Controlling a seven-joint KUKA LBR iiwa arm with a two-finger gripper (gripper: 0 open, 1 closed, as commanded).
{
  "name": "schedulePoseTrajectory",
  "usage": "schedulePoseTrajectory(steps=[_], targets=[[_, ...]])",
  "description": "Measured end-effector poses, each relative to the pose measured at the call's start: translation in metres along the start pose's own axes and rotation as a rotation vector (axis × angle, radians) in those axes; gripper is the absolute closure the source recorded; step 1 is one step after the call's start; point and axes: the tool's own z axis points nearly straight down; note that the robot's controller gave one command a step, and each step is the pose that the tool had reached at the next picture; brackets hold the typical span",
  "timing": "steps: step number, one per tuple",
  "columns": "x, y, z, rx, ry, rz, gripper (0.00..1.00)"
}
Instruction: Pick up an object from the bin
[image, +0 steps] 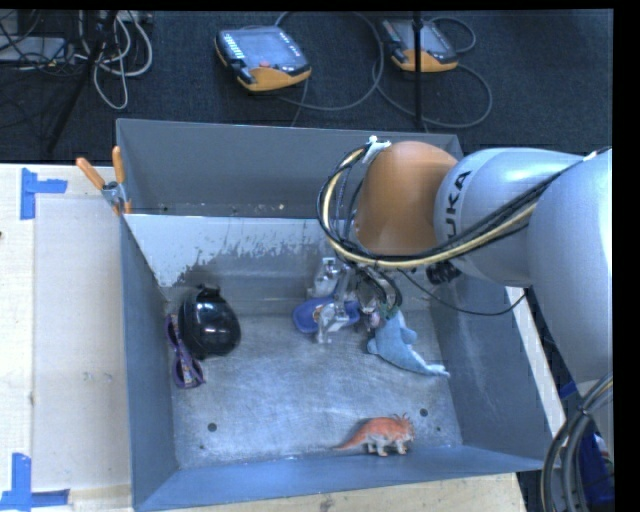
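I am seeing the end effector (337, 308) hanging low over the middle of the grey bin (250, 175), toward its back wall, and I cannot tell whether it is apart or together. A small dark blue thing (305, 319) is lying right against it on the view's left, and a pale blue toy animal (405, 347) is lying just beside it on the other side. An orange toy dinosaur (380, 435) is standing well apart by the front wall. At the far left a black rounded thing (208, 323) is resting beside a purple piece (183, 358).
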Motion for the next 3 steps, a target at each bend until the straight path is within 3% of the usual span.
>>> schedulePoseTrajectory(steps=[1, 3], targets=[[0.0220, 0.0373, -0.1453, 0.014, 0.019, -0.122, 1.00], [0.0221, 0.0366, -0.1452, 0.013, 0.019, -0.118, 1.00]])
